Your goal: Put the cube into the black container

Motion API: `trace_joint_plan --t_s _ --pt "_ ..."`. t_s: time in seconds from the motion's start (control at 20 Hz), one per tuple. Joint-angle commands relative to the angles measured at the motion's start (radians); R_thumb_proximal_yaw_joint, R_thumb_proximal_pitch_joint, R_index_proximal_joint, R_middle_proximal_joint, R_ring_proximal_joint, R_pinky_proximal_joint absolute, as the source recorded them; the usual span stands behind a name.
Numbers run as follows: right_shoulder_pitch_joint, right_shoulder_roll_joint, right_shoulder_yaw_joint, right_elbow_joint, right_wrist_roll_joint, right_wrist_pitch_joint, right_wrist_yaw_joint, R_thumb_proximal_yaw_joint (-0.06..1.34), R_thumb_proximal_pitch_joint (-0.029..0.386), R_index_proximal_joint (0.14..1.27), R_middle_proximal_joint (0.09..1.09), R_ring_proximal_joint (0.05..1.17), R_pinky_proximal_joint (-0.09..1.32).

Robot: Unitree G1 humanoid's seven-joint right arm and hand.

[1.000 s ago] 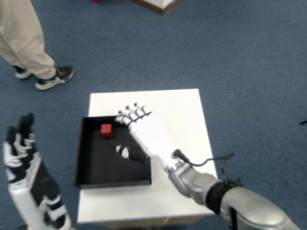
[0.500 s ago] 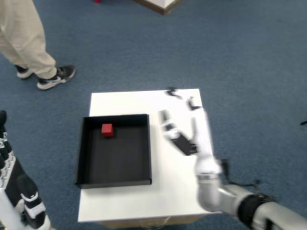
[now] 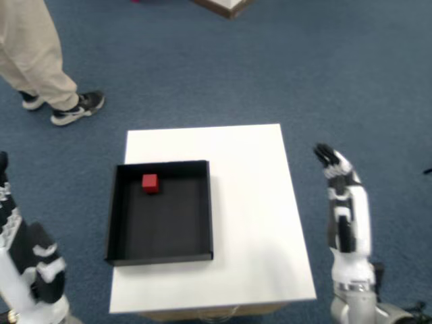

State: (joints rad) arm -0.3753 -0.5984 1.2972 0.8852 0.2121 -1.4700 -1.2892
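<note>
The cube sits in the far-left corner of the black container on the white table, the task apparently done; the right robot hand hangs empty, fingers extended, beside the table.

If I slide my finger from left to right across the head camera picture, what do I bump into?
Left robot hand → black container → red cube → bare white table → right robot hand.
</note>
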Motion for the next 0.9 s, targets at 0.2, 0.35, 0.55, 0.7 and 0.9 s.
trace_joint_plan --t_s 0.2,0.35,0.55,0.7,0.9 --pt "-0.050 0.025 0.015 0.117 0.075 -0.117 -0.002 -0.01 0.190 0.29 0.23 0.22 0.06" --pt "-0.050 0.045 0.022 0.161 0.086 -0.110 0.001 -0.01 0.182 0.29 0.23 0.23 0.05" --pt "-0.043 0.065 0.025 0.212 0.100 -0.113 0.003 -0.01 0.175 0.30 0.24 0.23 0.03" --pt "-0.051 0.076 0.026 0.236 0.110 -0.123 0.009 -0.01 0.173 0.30 0.24 0.23 0.02" --pt "-0.059 0.086 0.026 0.247 0.115 -0.137 0.015 -0.01 0.171 0.30 0.24 0.24 0.01"
